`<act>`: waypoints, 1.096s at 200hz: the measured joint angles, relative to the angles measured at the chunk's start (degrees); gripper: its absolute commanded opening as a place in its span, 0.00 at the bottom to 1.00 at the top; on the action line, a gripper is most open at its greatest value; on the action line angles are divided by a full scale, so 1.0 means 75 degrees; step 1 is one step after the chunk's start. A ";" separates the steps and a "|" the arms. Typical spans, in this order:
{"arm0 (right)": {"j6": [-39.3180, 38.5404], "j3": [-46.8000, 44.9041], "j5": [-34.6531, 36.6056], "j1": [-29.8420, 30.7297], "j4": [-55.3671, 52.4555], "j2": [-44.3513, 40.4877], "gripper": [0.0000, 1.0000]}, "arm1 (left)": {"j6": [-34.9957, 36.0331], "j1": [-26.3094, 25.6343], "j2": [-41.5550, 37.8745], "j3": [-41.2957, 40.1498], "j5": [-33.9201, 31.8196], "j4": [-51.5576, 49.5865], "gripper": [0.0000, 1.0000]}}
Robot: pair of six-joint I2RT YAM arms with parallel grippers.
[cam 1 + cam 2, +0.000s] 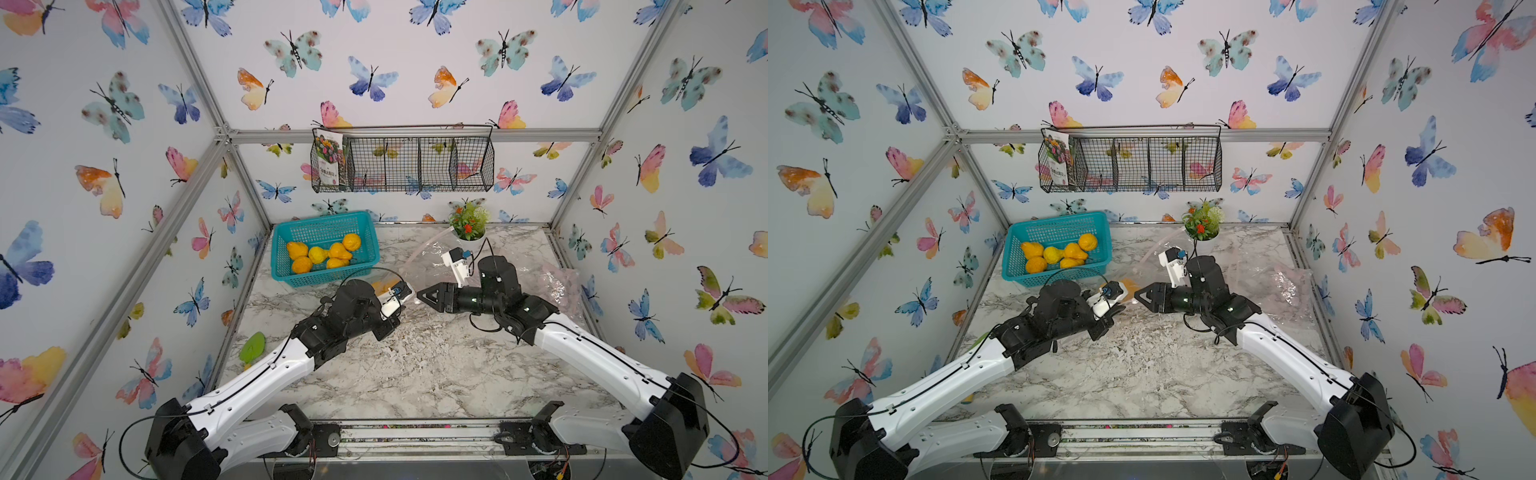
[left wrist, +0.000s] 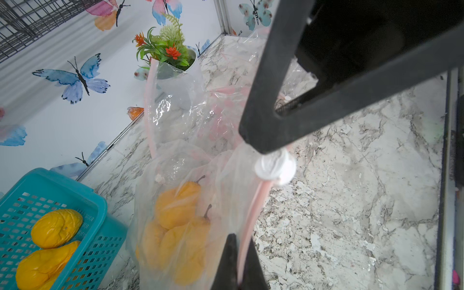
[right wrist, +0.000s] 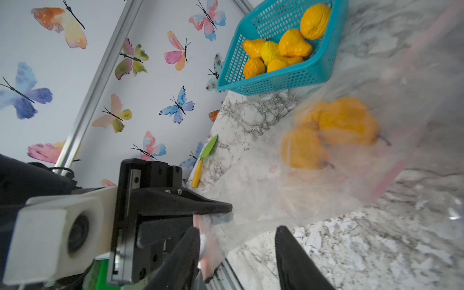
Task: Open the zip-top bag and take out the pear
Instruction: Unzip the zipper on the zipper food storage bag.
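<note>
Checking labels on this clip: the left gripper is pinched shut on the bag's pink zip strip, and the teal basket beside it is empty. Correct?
Not quite. The left gripper is pinched shut on the bag's pink zip strip, but the teal basket is not empty: it holds several yellow pears, as both top views show.

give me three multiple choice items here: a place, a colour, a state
1. Where is the flower booklet? A) in the leftmost compartment of the wire rack B) on the table C) beside the potted plant
2. What colour is the plastic basket? A) red B) teal C) black
3. How are the fingers of the left gripper? A) wide open B) shut on a pear C) shut on the pink strip of the zip-top bag

1 A, it stands behind the mesh at the rack's left end; 2 B, teal walls in every view; 3 C, the left wrist view shows them pinched on it.
</note>
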 measured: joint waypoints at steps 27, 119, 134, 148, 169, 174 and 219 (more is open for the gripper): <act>-0.1614 -0.0172 0.0527 0.0000 0.0029 -0.0720 0.57 | 0.0000 0.0000 0.0000 0.0297 0.0405 -0.0338 0.00; -0.6834 -0.1445 -0.0758 0.0000 0.2020 -0.1212 0.44 | 0.0137 0.0000 -0.0026 0.0982 0.1804 -0.1253 0.00; -0.7309 -0.1221 -0.1215 0.0000 0.2017 -0.0968 0.28 | 0.0137 0.0000 -0.0058 0.0982 0.1798 -0.1297 0.00; -0.7554 -0.1163 -0.1542 0.0000 0.2020 -0.0915 0.21 | 0.0140 0.0000 -0.0102 0.0982 0.1760 -0.1329 0.00; -0.7732 -0.1163 -0.1778 0.0000 0.2022 -0.0927 0.11 | 0.0128 0.0003 -0.0189 0.0979 0.1690 -0.1346 0.00; -0.7761 -0.1163 -0.1804 0.0000 0.2020 -0.0927 0.10 | 0.0117 0.0003 -0.0210 0.0979 0.1679 -0.1346 0.00; -0.7807 -0.1163 -0.1853 0.0003 0.2049 -0.0938 0.32 | 0.0093 0.0000 -0.0353 0.0965 0.1641 -0.1320 0.00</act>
